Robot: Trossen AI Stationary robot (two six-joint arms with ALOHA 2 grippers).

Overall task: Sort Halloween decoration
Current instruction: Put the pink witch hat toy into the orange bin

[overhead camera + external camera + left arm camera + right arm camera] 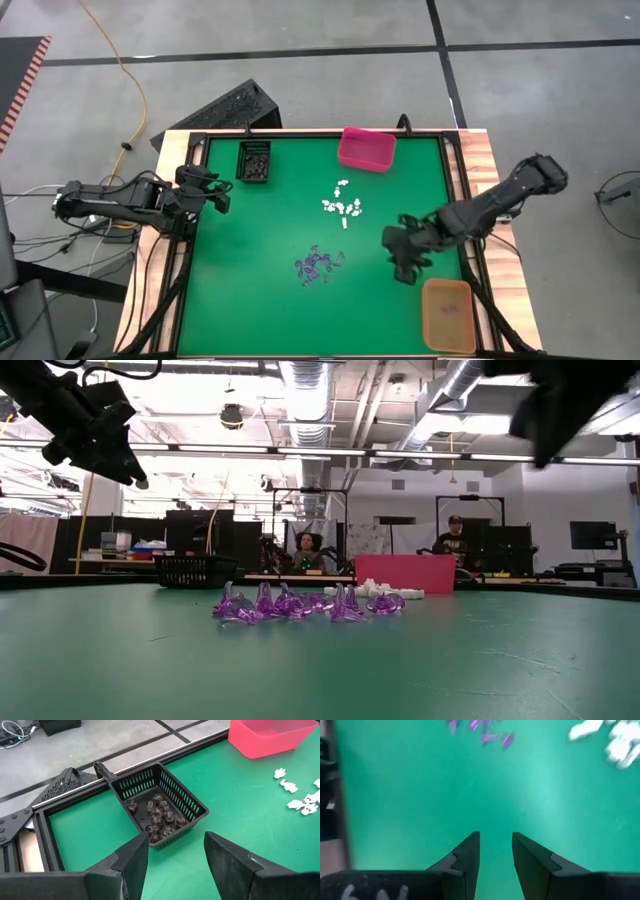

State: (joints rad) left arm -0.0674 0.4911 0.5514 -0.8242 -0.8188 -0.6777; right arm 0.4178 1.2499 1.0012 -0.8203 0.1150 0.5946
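The Halloween decoration lies in loose clusters on the green table: purple trinkets [318, 266] [290, 603] near the middle and white trinkets [342, 207] [300, 802] farther back. Dark trinkets [160, 815] lie inside the black basket [254, 161]. Two purple trinkets lie in the orange bin [447, 314]. My right gripper [404, 262] [496, 845] hovers open above bare table, between the purple cluster and the orange bin. My left gripper [215, 195] [175, 855] waits open at the left edge, raised and facing the basket.
A pink bin [366, 148] [405, 573] stands at the far edge, right of the basket. A black frame [455, 190] runs around the table. Bare green surface [250, 300] lies at the near left. People sit in the room beyond the table.
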